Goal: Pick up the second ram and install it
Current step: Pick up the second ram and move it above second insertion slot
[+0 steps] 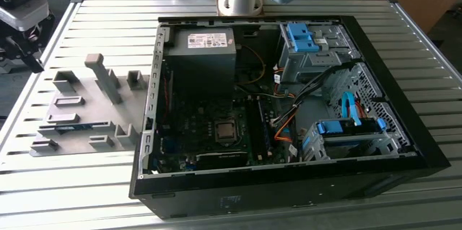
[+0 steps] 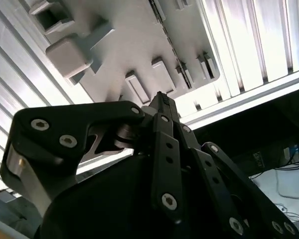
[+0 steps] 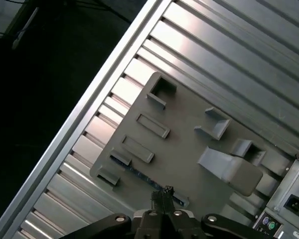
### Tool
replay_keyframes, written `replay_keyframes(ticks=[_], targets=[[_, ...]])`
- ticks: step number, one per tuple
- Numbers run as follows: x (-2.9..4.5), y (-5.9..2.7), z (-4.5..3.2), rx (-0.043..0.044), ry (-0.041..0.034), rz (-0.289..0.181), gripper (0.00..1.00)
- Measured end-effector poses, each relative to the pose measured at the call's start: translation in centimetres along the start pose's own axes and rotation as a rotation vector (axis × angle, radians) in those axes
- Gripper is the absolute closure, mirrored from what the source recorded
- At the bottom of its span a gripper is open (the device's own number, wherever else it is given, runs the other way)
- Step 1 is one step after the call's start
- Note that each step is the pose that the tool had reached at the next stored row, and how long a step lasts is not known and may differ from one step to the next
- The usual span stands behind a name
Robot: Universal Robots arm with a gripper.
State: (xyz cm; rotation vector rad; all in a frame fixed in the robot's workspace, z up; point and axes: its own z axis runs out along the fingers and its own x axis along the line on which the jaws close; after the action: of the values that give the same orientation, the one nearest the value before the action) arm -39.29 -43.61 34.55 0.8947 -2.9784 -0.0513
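Tool (image 3: 164, 193): pressed together, gripping nothing, hovering above the grey tray (image 3: 189, 144).
Ram (image 3: 139, 174): lying lengthwise in its slot, running under the tool.

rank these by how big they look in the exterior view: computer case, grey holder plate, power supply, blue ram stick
1. computer case
2. grey holder plate
3. power supply, somewhat smaller than the plate
4. blue ram stick, a thin sliver in the plate
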Motion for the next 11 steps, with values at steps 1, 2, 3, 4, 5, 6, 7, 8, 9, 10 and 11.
replay_keyframes(ticks=[1,2,3,4,5,6,7,8,9,10,11], targets=[[0.0,0.0,0.0,0.0004,0.0007,-0.019,0.89],[0.0,0.0,0.01,0.0008,0.0015,-0.037,0.89],[0.0,0.0,0.01,0.0012,0.0023,-0.055,0.89],[0.0,0.0,0.01,0.0015,0.003,-0.073,0.89],[0.0,0.0,0.02,0.0019,0.0037,-0.091,0.89],[0.01,0.01,0.01,0.0022,0.0044,-0.107,0.89],[0.02,0.02,0.01,0.0024,0.005,-0.118,0.89],[0.04,0.03,0.01,0.0027,0.0056,-0.132,0.89],[0.05,0.03,0.02,0.003,0.006,-0.145,0.89],[0.06,0.04,0.02,0.0033,0.0065,-0.159,0.89],[0.07,0.03,0.02,0.0035,0.007,-0.171,0.89]])
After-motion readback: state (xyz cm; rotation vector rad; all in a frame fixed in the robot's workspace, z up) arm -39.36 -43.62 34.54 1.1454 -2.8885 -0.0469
